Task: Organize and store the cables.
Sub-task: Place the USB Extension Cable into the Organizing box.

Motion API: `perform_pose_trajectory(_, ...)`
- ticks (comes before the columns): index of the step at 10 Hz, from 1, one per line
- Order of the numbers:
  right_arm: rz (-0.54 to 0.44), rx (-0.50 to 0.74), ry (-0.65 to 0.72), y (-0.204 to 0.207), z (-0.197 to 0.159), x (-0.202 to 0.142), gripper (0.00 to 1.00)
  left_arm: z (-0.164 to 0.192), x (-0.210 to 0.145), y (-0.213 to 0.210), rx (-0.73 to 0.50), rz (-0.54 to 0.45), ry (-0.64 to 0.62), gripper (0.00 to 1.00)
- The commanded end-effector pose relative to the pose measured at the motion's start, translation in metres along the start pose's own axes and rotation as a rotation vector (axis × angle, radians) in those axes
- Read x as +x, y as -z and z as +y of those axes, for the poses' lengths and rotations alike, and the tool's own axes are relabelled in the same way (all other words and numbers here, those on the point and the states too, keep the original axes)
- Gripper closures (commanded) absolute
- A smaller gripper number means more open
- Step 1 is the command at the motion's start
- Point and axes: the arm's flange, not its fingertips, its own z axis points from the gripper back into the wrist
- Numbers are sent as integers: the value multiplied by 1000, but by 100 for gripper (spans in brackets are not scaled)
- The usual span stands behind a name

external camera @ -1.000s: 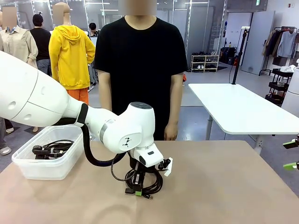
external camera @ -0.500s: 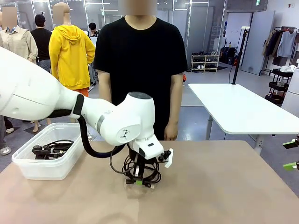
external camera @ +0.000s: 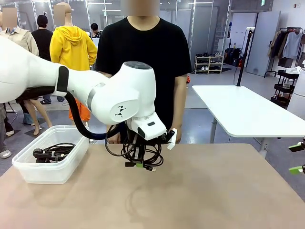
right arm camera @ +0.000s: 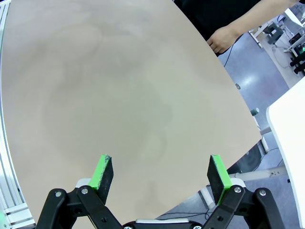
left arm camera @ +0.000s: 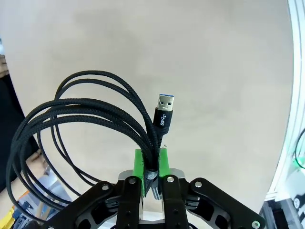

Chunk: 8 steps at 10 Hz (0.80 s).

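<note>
Cable coil (external camera: 141,153) in left claw (external camera: 138,164), now higher off table (external camera: 214,191)

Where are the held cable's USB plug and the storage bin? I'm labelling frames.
USB plug (left arm camera: 164,110), left wrist view, on its black housing.
storage bin (external camera: 47,172), front view, on its clear front wall.

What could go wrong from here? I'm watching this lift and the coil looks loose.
The left gripper pinches the coiled cable at one bunched spot, so strands could slip out. Its loops and USB plug dangle freely and may snag the rim of the clear bin when carried over. That bin already holds cables, so the new coil could tangle with them.
</note>
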Motion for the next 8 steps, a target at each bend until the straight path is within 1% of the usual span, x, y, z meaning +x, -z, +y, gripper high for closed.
perform_pose_trajectory(1, -16, -7, -12, 1, -2, -2, 0, -3, 12, -3, 6, -11, -23, 100)
perform_pose_trajectory(2, -16, -7, -12, 1, -2, -2, 0, 0, 0, 0, 0, 0, 0, 100)
perform_pose_trajectory(6, -16, -7, -12, 1, -2, -2, 0, 0, 0, 0, 0, 0, 0, 100)
perform_pose_trajectory(7, -16, -7, -12, 1, -2, -2, 0, 1, 2, 2, -2, -2, -2, 86)
perform_pose_trajectory(8, -16, -7, -12, 1, -2, -2, 0, 5, -7, -10, 112, -89, 73, 86)
